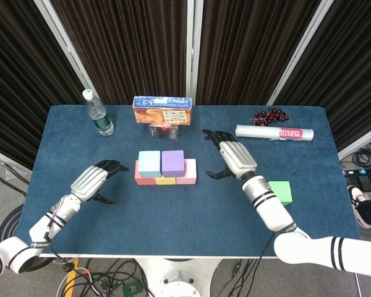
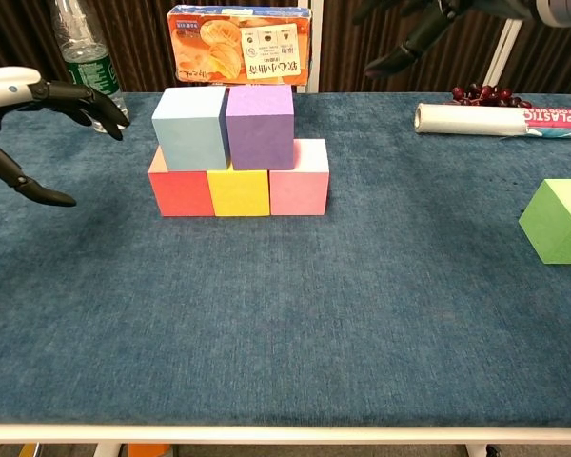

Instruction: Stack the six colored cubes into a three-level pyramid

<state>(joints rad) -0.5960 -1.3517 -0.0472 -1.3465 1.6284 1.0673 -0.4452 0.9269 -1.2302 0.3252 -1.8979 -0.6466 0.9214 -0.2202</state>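
Five-cube stack: red (image 2: 181,193), yellow (image 2: 240,191), pink cube (image 2: 299,178) below; light-blue (image 2: 189,128), purple cube (image 2: 260,126) above. Green cube (image 2: 558,221) lies well apart, right. Left hand (image 1: 95,181), right hand (image 1: 237,158): fingers spread, holding nothing. Risk: an off-centre placing topples the top tier.

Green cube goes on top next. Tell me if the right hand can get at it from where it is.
Probably yes. The green cube sits alone on the cloth, nothing touching it, and the right hand is open beside it with nothing between.

Red cube (image 2: 181,192), yellow cube (image 2: 239,192), pink cube (image 2: 299,189) — pale blue cube (image 2: 188,129), purple cube (image 2: 260,127) — perhaps light-green cube (image 2: 559,221).
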